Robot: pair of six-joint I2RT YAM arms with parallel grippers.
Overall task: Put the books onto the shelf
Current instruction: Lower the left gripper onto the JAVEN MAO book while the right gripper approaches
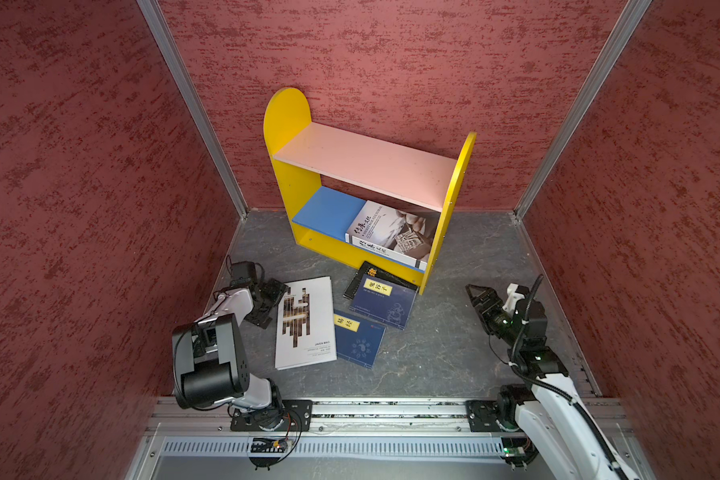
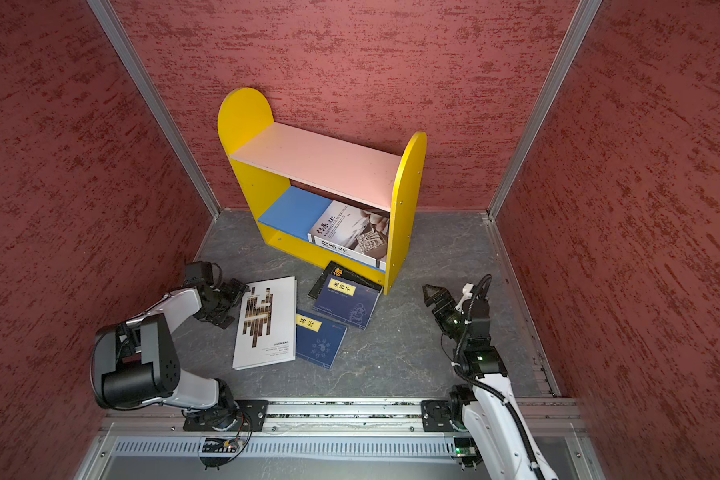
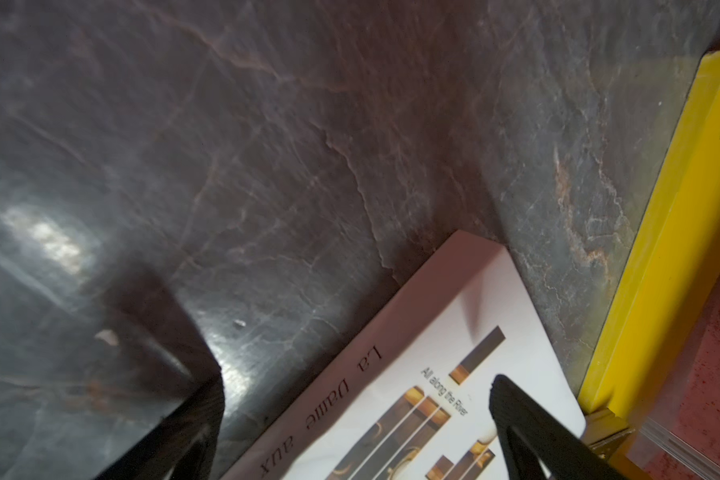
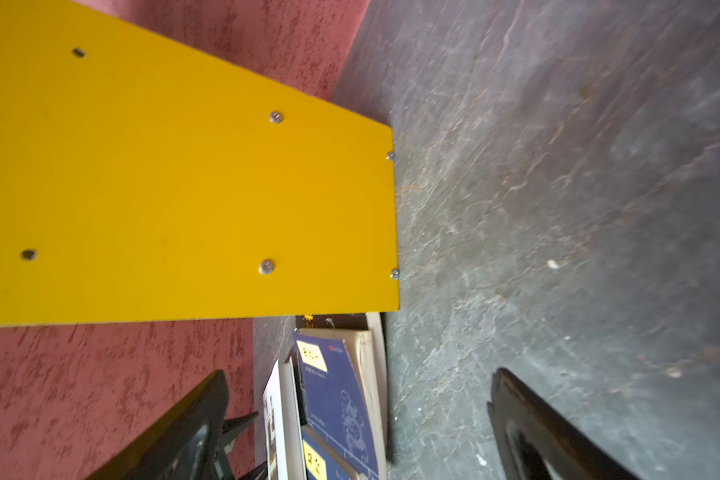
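The shelf (image 1: 366,166) (image 2: 321,162) has yellow round-topped sides, a bare pink upper board and a blue lower board, and stands at the back wall. A white book (image 1: 391,235) lies tilted on the right of the lower board. On the floor lie a white book with brown bars (image 1: 304,324) (image 3: 466,374), two navy books (image 1: 385,301) (image 1: 358,338) and a black book (image 1: 371,272) partly under the farther navy one. My left gripper (image 1: 273,305) (image 3: 354,382) is open astride the white book's spine edge. My right gripper (image 1: 474,297) (image 4: 360,374) is open over bare floor, right of the shelf's side panel (image 4: 184,187).
Red textured walls close in the left, back and right sides. The dark stone floor (image 1: 445,353) is bare between the navy books and the right arm. An aluminium rail (image 1: 391,411) runs along the front edge with both arm bases on it.
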